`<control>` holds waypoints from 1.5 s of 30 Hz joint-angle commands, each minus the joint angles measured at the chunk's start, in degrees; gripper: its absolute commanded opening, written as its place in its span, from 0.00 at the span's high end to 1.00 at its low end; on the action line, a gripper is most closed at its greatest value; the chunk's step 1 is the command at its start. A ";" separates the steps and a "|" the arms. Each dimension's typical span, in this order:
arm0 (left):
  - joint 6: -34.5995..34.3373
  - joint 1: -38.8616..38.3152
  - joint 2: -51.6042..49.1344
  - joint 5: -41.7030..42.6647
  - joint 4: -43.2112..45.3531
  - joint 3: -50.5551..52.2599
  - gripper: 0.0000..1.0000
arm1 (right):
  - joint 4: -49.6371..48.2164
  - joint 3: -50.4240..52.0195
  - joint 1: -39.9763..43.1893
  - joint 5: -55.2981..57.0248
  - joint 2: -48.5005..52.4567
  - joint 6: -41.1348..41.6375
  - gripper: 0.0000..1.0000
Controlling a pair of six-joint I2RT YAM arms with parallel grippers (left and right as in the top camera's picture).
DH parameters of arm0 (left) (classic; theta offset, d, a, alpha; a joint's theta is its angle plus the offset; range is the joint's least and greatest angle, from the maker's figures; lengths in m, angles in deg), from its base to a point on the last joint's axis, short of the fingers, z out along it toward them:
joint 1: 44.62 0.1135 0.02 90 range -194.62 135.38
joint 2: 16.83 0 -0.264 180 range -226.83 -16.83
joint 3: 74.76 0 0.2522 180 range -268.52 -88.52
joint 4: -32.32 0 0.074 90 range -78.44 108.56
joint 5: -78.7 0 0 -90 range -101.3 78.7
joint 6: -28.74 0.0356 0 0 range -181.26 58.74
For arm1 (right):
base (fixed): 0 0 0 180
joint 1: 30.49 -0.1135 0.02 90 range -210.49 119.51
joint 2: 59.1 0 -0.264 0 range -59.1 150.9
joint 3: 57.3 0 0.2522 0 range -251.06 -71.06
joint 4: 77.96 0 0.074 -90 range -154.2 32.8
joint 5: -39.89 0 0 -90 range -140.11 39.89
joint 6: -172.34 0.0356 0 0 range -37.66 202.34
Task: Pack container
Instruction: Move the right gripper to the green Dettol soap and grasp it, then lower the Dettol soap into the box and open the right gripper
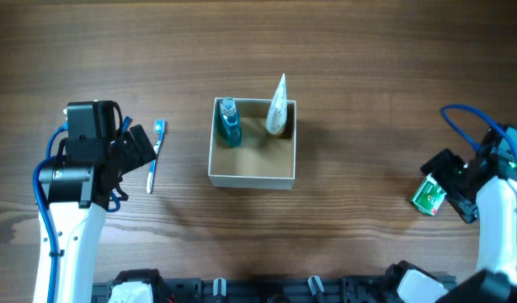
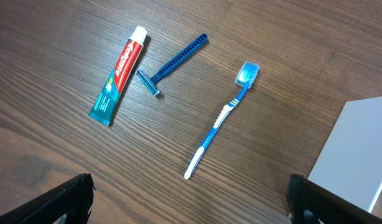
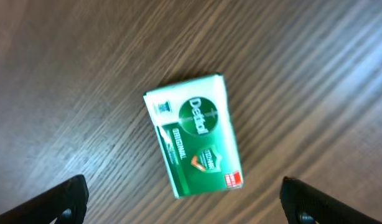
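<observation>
The wooden counter point(image 1: 343, 50) carries the container point(image 1: 252, 178) at its middle, between the 2 arms, with a blue bottle point(image 1: 229, 124) and a white tube point(image 1: 277, 109) inside. The right tool point(image 3: 188, 202) is spread wide and empty over a green soap box point(image 3: 194, 143). The left tool point(image 2: 194, 202) is equally wide above the toothpaste point(image 2: 118, 76), toothbrush point(image 2: 221, 118) and razor point(image 2: 173, 62).

Container point(image 1: 252, 178) holding blue bottle point(image 1: 229, 123) and white tube point(image 1: 278, 105), toothbrush point(image 1: 155, 156) to its left — green packet point(image 1: 429, 195) far right
</observation>
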 commanded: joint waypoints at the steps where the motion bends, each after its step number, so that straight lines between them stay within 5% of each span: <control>1: 0.68 0.44 -0.22 0.11 -0.07 -1.07 0.00 | -2.25 0.94 0.22 -1.55 5.70 -5.11 0.00; 23: 0.68 0.44 -0.22 0.11 -0.07 -1.07 0.00 | -7.06 1.01 0.22 -2.40 21.05 -5.60 0.00; 29: 0.68 0.44 -0.22 0.11 -0.26 -1.07 0.00 | -7.08 1.01 0.22 -4.13 21.03 -5.40 0.35; 36: 0.68 0.44 -0.22 0.11 -0.28 -1.07 0.00 | -7.74 0.85 0.22 -7.41 21.03 -5.38 0.51; 40: 0.68 0.44 -0.22 0.11 -0.28 -1.07 0.00 | -6.43 -0.72 0.22 -9.07 20.74 -4.02 0.87; 45: 0.68 0.44 -0.22 0.11 -0.46 -1.07 0.00 | -2.14 -8.00 -1.33 -16.09 14.60 -4.22 0.87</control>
